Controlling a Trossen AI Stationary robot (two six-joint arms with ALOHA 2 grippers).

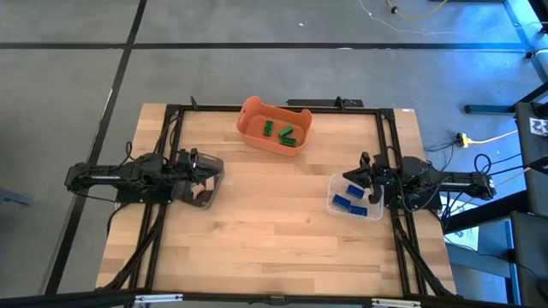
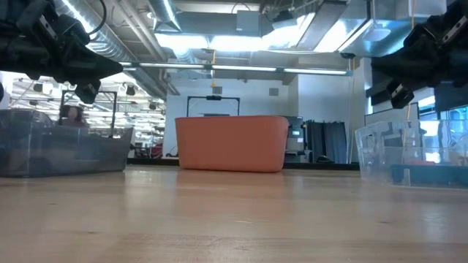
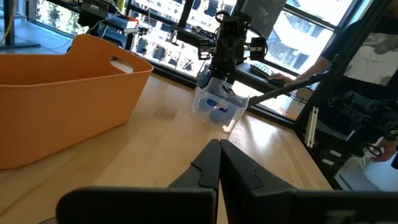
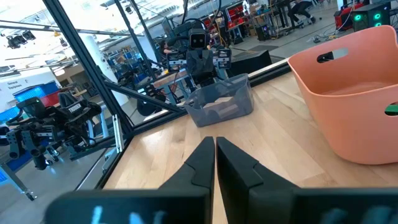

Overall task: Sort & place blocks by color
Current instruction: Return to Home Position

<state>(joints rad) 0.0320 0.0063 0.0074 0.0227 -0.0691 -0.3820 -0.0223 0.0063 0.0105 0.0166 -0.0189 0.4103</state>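
Several green blocks [image 1: 285, 133] lie inside the orange tub [image 1: 274, 125] at the table's far middle. Several blue blocks [image 1: 351, 197] lie in the clear container [image 1: 356, 198] at the right; they also show in the left wrist view as blue blocks [image 3: 214, 106]. Pale tan blocks [image 4: 217, 109] lie in the dark container [image 1: 202, 181] at the left. My left gripper [image 3: 219, 163] is shut and hangs above the dark container. My right gripper [image 4: 215, 159] is shut and hangs above the clear container's right side. Neither holds anything.
A black frame [image 1: 274, 107] runs along the table's far and side edges. The orange tub [image 2: 231, 142] stands between the two containers, farther back. Bare wood [image 1: 274, 222] lies across the table's middle and near part. A person [image 2: 72, 114] shows in the room behind.
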